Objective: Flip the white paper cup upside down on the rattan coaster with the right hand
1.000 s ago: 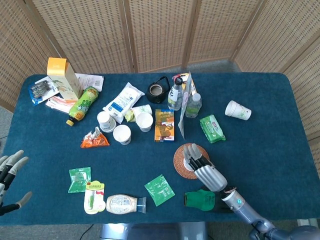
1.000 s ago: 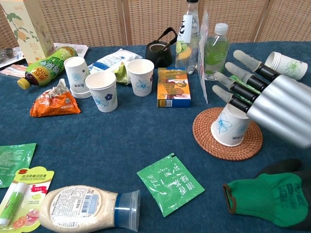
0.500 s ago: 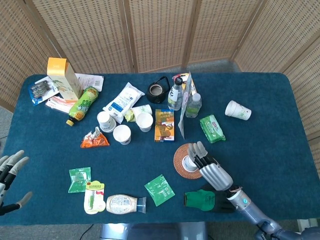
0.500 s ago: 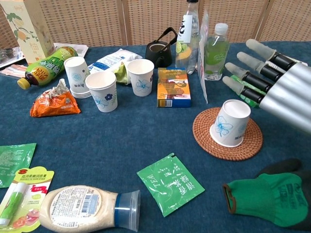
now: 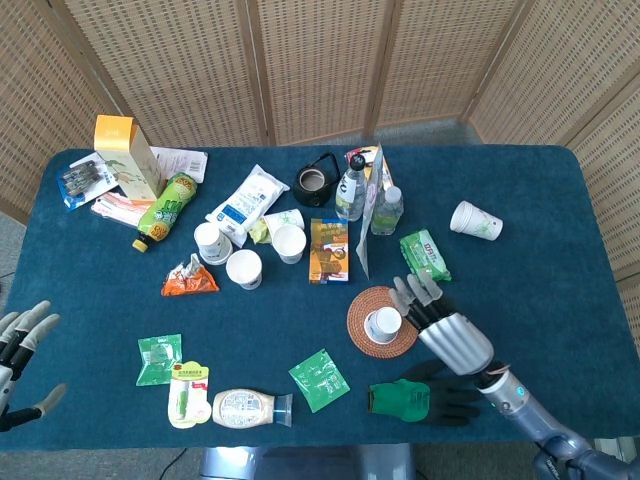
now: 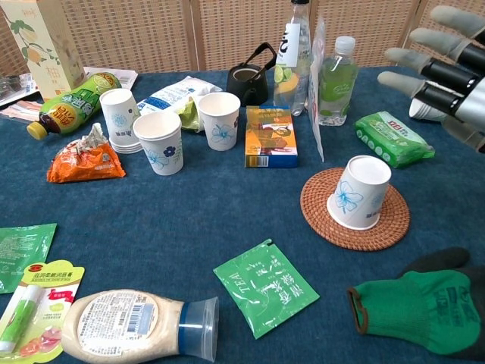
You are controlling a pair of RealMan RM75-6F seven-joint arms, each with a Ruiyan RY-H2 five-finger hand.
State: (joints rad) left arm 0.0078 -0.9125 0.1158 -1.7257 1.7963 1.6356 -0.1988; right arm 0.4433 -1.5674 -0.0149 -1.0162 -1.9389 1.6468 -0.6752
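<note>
Blue felt table (image 5: 560, 220), rattan screens (image 5: 300, 60)

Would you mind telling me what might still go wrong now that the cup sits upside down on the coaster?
The white paper cup rests mouth-down on the rattan coaster and looks straight and roughly centred, but a hard knock might tip it. The right hand hovers open just beside the coaster, and a careless sweep could catch the cup. The green glove lies under the arm's likely way back and may get dragged.
</note>
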